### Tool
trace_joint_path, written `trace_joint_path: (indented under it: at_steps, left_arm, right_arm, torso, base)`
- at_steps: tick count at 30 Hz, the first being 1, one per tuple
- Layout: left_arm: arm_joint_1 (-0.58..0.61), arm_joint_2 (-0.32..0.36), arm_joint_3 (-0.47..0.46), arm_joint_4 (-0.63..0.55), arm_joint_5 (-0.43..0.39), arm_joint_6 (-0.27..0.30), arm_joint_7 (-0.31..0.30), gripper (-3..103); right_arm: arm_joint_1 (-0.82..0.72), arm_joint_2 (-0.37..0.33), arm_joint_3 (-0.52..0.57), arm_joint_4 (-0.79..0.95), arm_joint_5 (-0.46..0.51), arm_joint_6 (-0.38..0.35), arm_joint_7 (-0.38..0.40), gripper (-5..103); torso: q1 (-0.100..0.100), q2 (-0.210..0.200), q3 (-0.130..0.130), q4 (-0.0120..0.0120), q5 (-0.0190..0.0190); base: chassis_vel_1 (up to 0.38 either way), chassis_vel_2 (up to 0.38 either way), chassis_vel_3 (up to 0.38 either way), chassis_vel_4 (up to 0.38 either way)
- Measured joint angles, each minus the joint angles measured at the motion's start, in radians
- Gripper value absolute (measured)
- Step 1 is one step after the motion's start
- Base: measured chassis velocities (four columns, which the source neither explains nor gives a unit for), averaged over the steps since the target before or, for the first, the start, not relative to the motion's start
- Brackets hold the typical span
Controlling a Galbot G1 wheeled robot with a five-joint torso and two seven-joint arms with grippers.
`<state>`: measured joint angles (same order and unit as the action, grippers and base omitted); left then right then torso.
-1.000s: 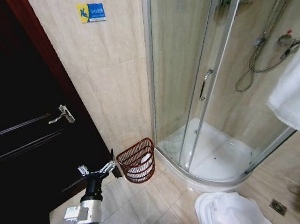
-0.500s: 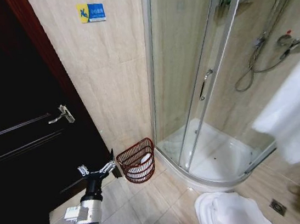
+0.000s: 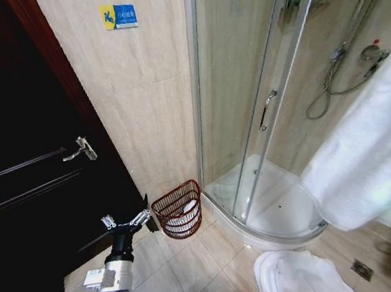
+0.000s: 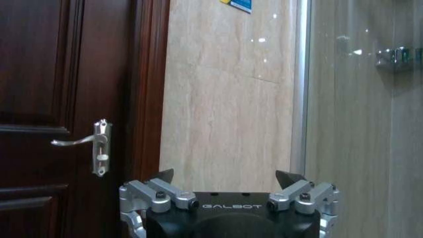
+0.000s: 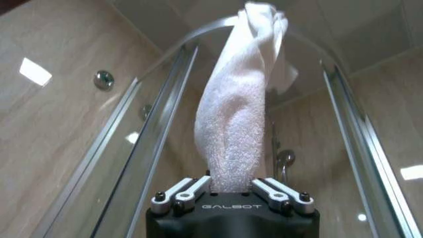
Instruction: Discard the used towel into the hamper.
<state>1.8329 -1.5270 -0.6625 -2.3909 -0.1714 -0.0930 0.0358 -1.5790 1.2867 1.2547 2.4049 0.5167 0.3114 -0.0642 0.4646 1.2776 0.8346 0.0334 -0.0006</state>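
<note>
Swinging in from three o'clock, the towel point(image 3: 369, 152), clamped in the right gripper point(image 5: 231, 191), nears the hamper point(image 3: 179, 209) at seven o'clock; left gripper point(image 4: 231, 181) waits wide.

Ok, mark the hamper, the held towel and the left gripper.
hamper point(image 3: 177, 207): head view, front of the woven wall.
towel point(image 5: 235, 129): right wrist view, middle of the hanging cloth.
left gripper point(image 4: 229, 177): left wrist view, gap between its open fingertips.
</note>
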Motion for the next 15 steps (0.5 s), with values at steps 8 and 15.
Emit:
trace_joint_path:
  at_steps: [8,15]
  left_arm:
    - [0.0,0.0,0.0,0.0,0.0,0.0,0.0,100]
    - [0.0,0.0,0.0,0.0,0.0,0.0,0.0,100]
  right_arm:
    - [-0.026,0.13,-0.092,-0.041,-0.041,0.088,-0.033,8]
    - [-0.044,0.186,-0.122,-0.047,-0.02,0.183,-0.064,8]
  torso:
    - [0.0,0.0,0.0,-0.0003,0.0007]
    - [0.0,0.0,0.0,-0.0002,0.0005]
  base:
    - [0.0,0.0,0.0,0.0]
    - [0.0,0.0,0.0,0.0]
